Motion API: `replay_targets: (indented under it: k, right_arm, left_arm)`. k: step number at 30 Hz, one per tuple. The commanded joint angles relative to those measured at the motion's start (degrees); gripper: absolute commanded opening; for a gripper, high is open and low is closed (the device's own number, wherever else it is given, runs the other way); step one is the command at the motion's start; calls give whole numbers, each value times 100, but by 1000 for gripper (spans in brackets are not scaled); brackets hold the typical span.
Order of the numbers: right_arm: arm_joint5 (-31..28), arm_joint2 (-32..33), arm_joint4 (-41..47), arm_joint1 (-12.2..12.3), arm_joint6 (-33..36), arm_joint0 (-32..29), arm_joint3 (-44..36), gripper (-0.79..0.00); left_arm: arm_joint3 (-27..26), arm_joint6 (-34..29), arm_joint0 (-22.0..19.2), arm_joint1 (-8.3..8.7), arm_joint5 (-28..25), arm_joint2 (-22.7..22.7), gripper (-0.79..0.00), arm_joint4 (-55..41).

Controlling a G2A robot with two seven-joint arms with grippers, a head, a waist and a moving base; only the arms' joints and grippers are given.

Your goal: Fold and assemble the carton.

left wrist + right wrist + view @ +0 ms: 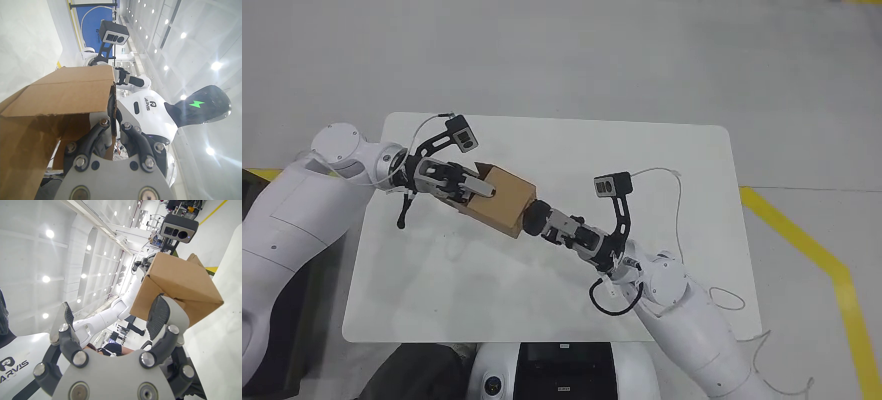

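A brown cardboard carton (502, 200) is held above the white table (652, 160), between my two arms. My left gripper (472, 186) is at its open end, and the left wrist view shows that gripper (113, 108) shut on the edge of one carton (66, 94) wall, with a loose flap beside it. My right gripper (535, 217) is at the opposite, folded end. In the right wrist view the right gripper (113, 308) stands open. One finger pad (157, 313) rests against the carton (179, 283) and the other finger is well off to the side.
The table around the carton is bare white surface, with its edges on all sides in the top view. A thin white cable (672, 180) runs over the table near the right arm. A yellow floor line (802, 240) lies beyond the table's right edge.
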Motion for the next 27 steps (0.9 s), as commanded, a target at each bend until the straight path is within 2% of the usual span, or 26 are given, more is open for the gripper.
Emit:
replay_targets:
  k: [1, 6, 15, 20, 27]
  right_arm:
    - [-18, 6, -6, 1, 3, -9, -20, 0]
    - [-67, 42, -65, 14, 15, -71, -107, 0]
    - [15, 78, -238, 33, -27, -146, -213, 0]
    - [-124, 59, -189, 31, 35, -136, -260, 0]
    - [-92, 107, -352, 54, 76, -163, -351, 0]
  left_arm:
    - [8, 0, 8, 6, 4, 0, -785, -13]
    - [36, 0, 20, 17, 21, -1, -785, -48]
    - [-11, 0, 2, 36, 335, 56, -785, -371]
    - [-23, 0, -30, 64, 470, 145, -785, -368]
    - [70, 0, -116, 70, 469, 294, -785, -290]
